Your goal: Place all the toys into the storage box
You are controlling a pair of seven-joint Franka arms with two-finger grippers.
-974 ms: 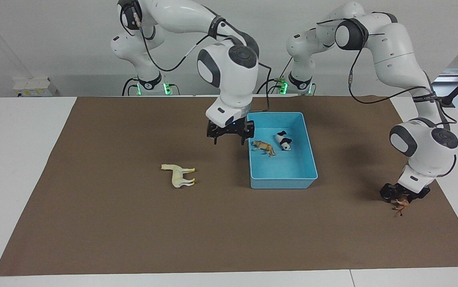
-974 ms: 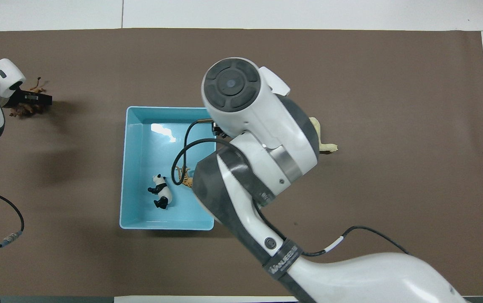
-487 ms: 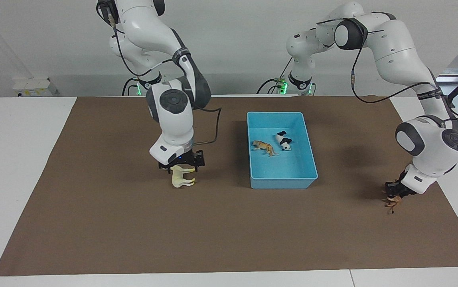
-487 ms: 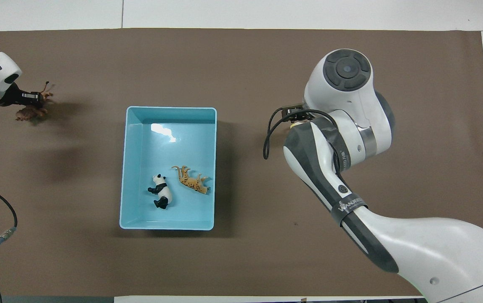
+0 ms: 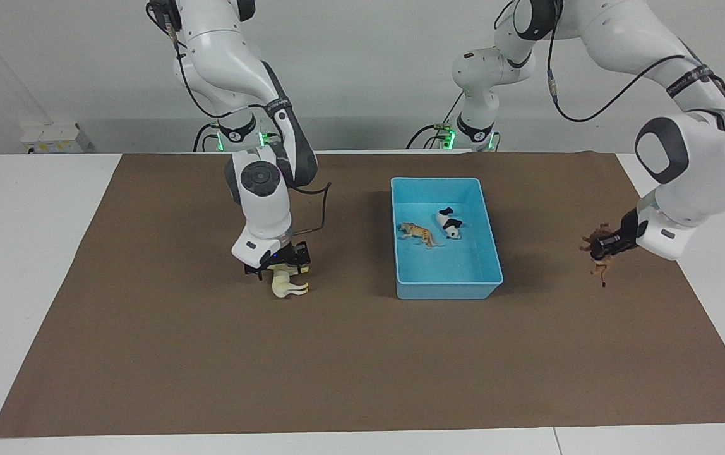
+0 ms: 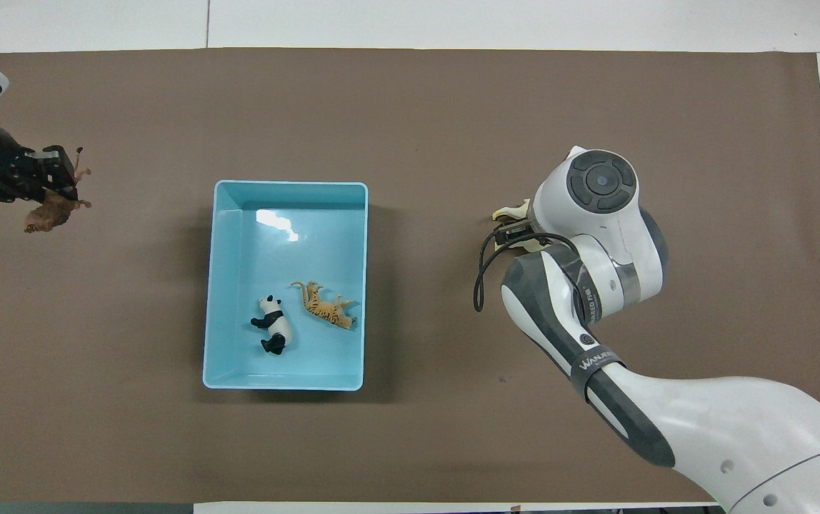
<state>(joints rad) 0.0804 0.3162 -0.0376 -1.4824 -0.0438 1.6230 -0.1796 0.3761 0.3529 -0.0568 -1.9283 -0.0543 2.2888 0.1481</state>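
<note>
The light-blue storage box (image 5: 448, 292) (image 6: 288, 187) sits mid-table with the orange tiger (image 5: 419, 234) (image 6: 324, 308) and the panda (image 5: 449, 223) (image 6: 274, 330) lying inside. A cream horse (image 5: 288, 287) (image 6: 513, 212) lies on its side on the brown mat toward the right arm's end. My right gripper (image 5: 277, 268) is open and low over the horse's back; the overhead view shows mostly its wrist. The brown maned animal (image 5: 599, 264) (image 6: 49, 213) hangs in the air above the mat at the left arm's end, with my left gripper (image 5: 601, 245) (image 6: 60, 178) shut on it.
A brown mat (image 5: 362, 366) covers most of the white table (image 5: 28, 265). A cable loop hangs from the right arm's wrist (image 5: 315, 215) beside the horse. The box's low walls stand between the two grippers.
My right gripper swung from the box's edge to the horse and came down onto it. My left gripper closed on the brown animal and lifted it off the mat.
</note>
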